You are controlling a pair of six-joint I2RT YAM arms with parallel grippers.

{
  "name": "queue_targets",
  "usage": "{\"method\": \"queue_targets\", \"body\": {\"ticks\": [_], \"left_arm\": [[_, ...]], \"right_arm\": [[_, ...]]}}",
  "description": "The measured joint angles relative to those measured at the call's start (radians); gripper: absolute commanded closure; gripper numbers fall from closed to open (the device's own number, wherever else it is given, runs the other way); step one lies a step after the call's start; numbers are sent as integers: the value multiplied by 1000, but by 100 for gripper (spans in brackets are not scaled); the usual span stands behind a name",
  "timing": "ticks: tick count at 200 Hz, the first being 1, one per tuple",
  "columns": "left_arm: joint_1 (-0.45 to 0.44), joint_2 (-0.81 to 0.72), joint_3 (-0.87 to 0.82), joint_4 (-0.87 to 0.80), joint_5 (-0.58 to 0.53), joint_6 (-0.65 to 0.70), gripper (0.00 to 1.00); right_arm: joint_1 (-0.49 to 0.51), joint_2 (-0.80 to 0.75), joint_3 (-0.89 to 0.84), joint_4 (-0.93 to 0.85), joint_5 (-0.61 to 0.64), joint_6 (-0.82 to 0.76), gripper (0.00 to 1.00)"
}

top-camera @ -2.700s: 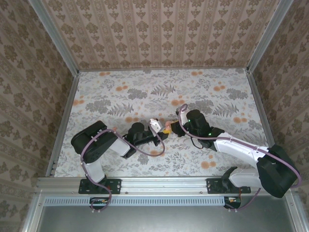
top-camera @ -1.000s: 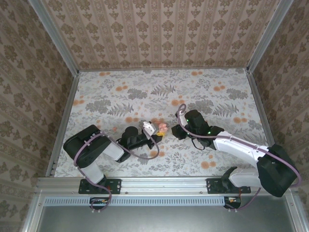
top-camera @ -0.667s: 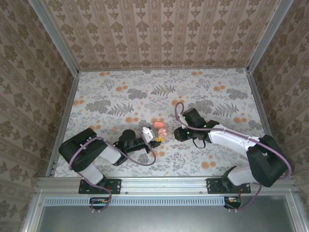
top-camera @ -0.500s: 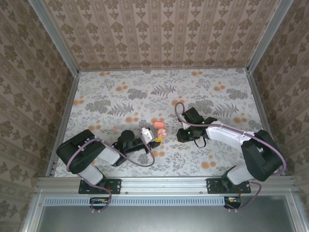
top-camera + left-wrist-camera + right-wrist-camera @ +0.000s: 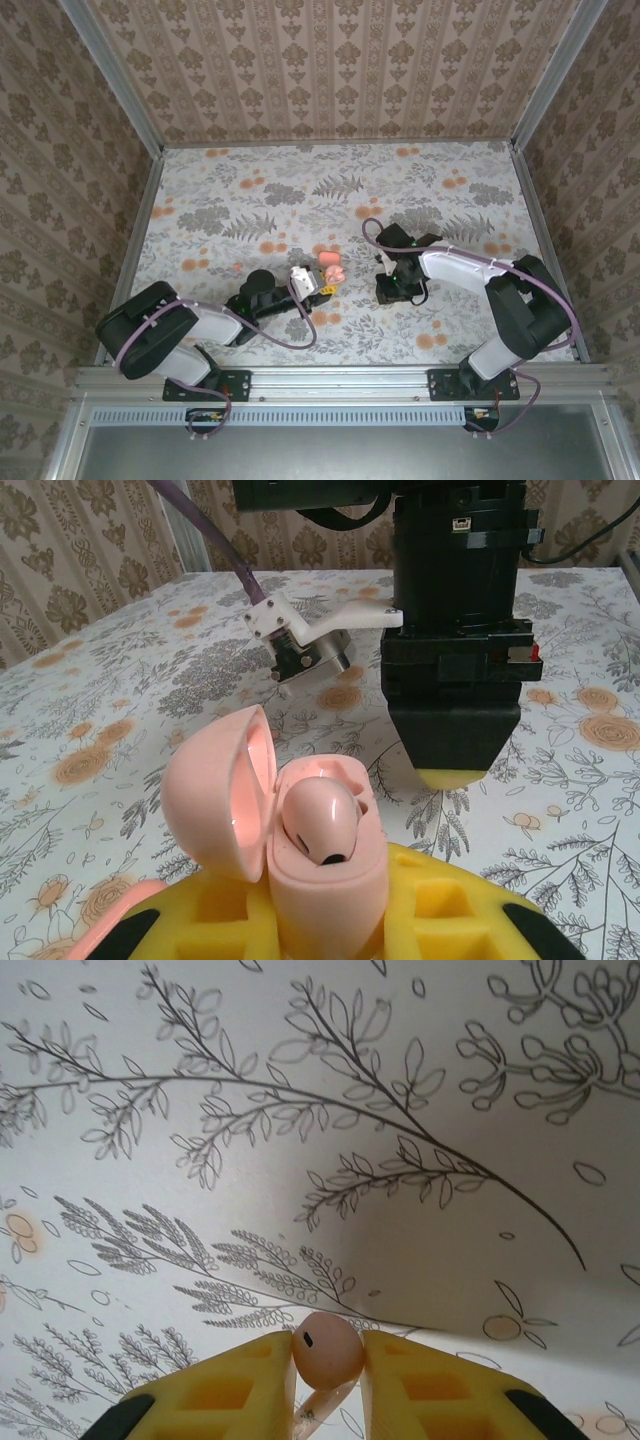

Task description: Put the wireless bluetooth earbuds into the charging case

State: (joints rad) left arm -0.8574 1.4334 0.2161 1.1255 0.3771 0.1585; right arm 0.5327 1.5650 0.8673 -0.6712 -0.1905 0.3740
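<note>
1. Between the yellow fingers of the left pincer [image 5: 322, 912], the charging case [image 5: 265, 825] sits clamped and upright, its hinged lid swung open toward the pincer's left finger.
2. Inside the case's open body, just past those fingertips, one earbud [image 5: 320, 820] lies seated in its pocket.
3. Ahead of the left pincer and apart from the case, the right pincer [image 5: 328, 1358] points down at the floral table [image 5: 420, 1110].
4. Its two yellow tips are pressed onto a second earbud [image 5: 327, 1348], pinching the round bud between them, with the table beyond.

The charging case [image 5: 335, 900] is glossy smooth plastic, the table covering [image 5: 250, 200] matt.
</note>
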Motion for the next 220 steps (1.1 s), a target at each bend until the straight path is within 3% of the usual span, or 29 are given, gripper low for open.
{"method": "queue_targets", "body": {"ticks": [52,164,220], "left_arm": [[0,-45,-7,-63,-19,19,88],[0,-154,-13,-193,-38,31,88],[-1,-198,-13,-262,-52,39,88]], "right_arm": [[0,26,39,-78,27,-5,69],[0,26,234,-341,20,7,64],[2,161,289,-376,2,19,64]]}}
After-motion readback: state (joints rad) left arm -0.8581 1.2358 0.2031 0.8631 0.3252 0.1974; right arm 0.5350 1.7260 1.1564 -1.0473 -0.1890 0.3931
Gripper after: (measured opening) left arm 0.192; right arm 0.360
